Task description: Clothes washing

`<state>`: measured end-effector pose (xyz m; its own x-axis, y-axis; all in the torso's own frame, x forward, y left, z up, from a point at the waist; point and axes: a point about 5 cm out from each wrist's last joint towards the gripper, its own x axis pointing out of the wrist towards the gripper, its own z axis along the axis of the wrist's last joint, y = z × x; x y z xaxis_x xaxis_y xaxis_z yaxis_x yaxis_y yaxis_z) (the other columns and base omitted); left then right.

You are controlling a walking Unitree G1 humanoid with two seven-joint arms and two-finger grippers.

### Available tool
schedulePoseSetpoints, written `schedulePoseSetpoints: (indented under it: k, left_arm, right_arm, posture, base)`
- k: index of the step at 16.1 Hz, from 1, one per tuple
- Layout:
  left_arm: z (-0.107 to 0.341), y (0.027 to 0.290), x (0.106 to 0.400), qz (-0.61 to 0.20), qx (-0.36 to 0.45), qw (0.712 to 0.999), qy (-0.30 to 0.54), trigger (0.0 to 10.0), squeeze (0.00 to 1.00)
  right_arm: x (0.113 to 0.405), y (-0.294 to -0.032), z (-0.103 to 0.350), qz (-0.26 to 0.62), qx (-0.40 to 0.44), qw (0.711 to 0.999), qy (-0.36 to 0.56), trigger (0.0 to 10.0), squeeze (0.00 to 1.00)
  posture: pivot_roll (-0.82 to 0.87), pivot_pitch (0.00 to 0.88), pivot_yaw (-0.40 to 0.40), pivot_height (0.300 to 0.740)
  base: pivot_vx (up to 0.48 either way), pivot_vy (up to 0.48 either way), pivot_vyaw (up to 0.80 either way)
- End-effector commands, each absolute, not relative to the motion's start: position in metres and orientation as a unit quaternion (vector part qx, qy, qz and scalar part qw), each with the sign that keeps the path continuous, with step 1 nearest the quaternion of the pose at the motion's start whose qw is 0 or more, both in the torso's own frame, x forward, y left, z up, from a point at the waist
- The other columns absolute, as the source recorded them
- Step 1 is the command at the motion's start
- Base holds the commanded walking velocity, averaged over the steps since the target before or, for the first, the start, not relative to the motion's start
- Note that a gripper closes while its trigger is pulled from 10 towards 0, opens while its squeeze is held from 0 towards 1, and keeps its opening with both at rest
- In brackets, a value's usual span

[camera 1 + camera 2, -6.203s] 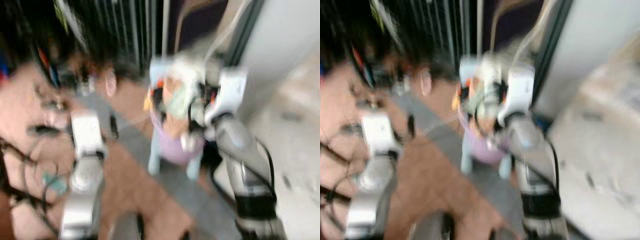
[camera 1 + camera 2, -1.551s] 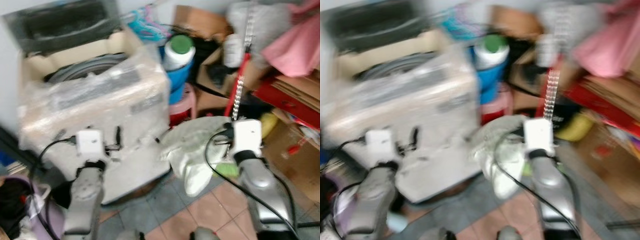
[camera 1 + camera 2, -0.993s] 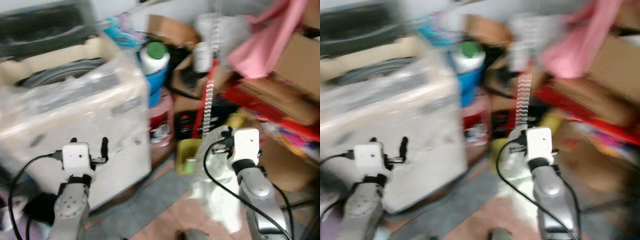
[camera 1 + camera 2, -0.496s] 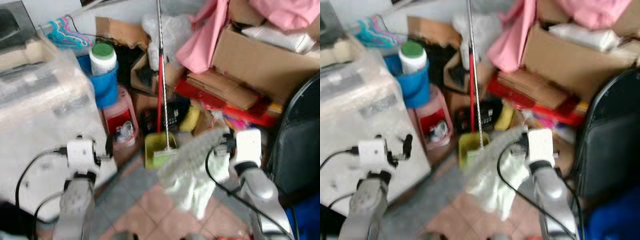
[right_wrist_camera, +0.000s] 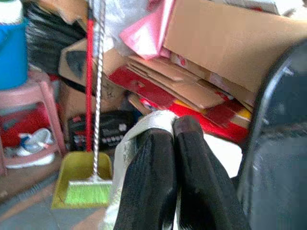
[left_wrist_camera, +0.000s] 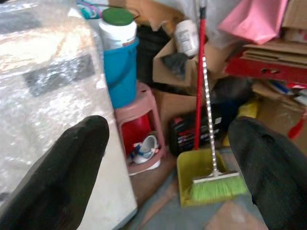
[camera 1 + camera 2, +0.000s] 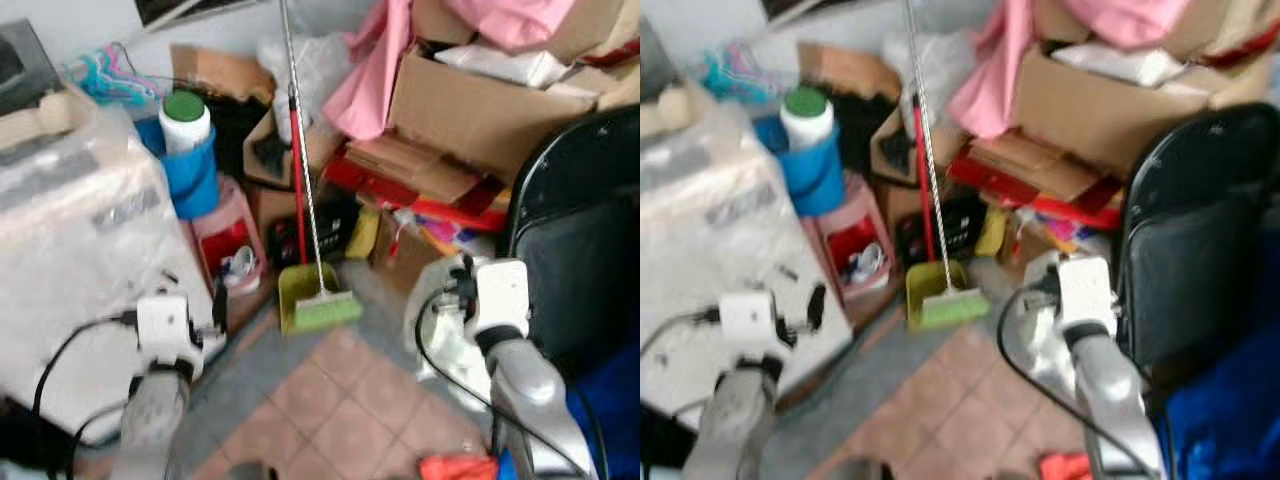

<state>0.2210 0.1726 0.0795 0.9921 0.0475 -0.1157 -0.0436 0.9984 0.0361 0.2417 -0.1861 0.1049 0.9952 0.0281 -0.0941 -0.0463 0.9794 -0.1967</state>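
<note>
At lower right, our right gripper (image 5: pixel 173 139) pinches the pale cloth (image 7: pixel 445 335); its hanging tail may snag the chair (image 7: pixel 575 250). Our left gripper (image 6: pixel 168 158) gapes empty.

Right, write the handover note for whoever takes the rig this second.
Right gripper: shut on the pale cloth, which hangs from it beside the black chair.
Left gripper: open, holding nothing, by the front corner of the washer.
Washer stands on the robot's left, wrapped in plastic film. Broom and dustpan on the floor ahead, blue bucket on the pink stool.
Done: cloth picked up.
Left: turn to the washer and drop the cloth in; its opening is out of view here.
</note>
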Motion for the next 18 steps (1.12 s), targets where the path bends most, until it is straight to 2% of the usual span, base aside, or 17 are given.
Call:
schedulePoseSetpoints:
  k: [1, 3, 5, 11, 18]
  left_arm:
    - [0.084, 0.178, 0.224, 0.027, 0.024, 0.998, 0.052, 10.0, 0.00]
    - [0.083, 0.179, 0.224, 0.027, 0.025, 0.998, 0.052, 10.0, 0.00]
    - [0.083, 0.178, 0.224, 0.022, 0.033, 0.998, 0.049, 10.0, 0.00]
    - [0.074, 0.181, 0.215, 0.015, 0.033, 0.996, 0.075, 10.0, 0.00]
    - [0.074, 0.181, 0.221, 0.018, 0.036, 0.997, 0.072, 10.0, 0.00]
  right_arm:
    - [0.244, -0.182, 0.113, 0.022, -0.094, 0.995, 0.029, 10.0, 0.00]
    - [0.245, -0.184, 0.114, 0.017, -0.094, 0.995, 0.029, 10.0, 0.00]
    - [0.245, -0.184, 0.115, 0.010, -0.098, 0.995, 0.030, 10.0, 0.00]
    - [0.234, -0.185, 0.101, -0.017, -0.076, 0.995, 0.065, 10.0, 0.00]
    - [0.237, -0.187, 0.102, -0.031, -0.075, 0.995, 0.057, 10.0, 0.00]
  posture:
    - [-0.06, 0.000, 0.032, 0.740]
    - [-0.06, 0.000, 0.035, 0.740]
    - [-0.06, 0.000, 0.032, 0.740]
    - [-0.07, 0.000, 0.061, 0.740]
    - [-0.06, 0.000, 0.069, 0.740]
  base:
    - [0.000, 0.480, 0.00]
    - [0.000, 0.480, 0.00]
    - [0.000, 0.000, 0.00]
    - [0.000, 0.000, -0.75]
    - [0.000, 0.000, 0.00]
